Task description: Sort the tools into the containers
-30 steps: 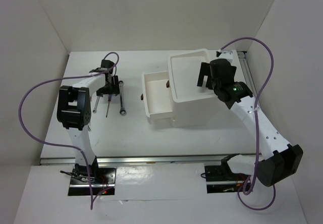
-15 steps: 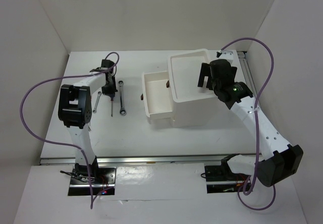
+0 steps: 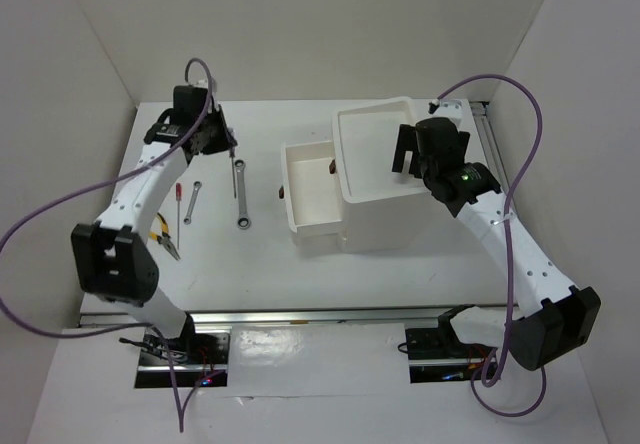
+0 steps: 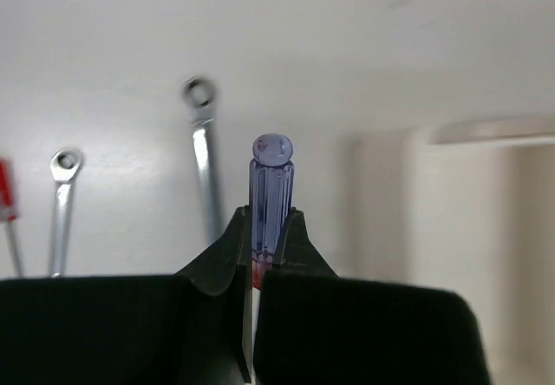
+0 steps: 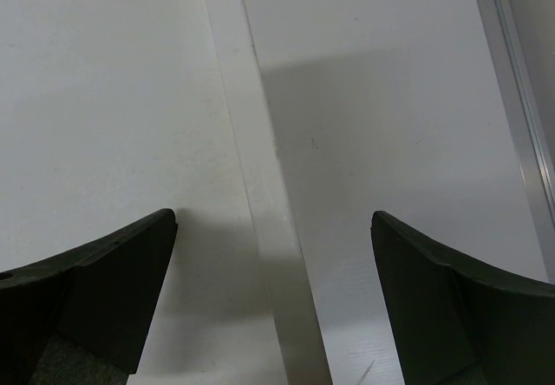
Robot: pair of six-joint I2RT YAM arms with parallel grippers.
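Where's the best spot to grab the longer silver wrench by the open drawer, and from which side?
Grip the longer wrench at mid-shaft, coming straight down and closing across its narrow width. It lies flat, running near to far, with bare table either side; the ring end is wider.

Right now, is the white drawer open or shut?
Open: the drawer juts out left of the box unit, its inside visible from above.

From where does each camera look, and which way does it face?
Top external: above, behind the bases, looking down on both arms and the white box.
Left wrist: on the left gripper, facing along its fingers at the clamped blue screwdriver.
Right wrist: on the open right gripper, facing white surfaces.
Shared: top and left wrist show the long wrench.
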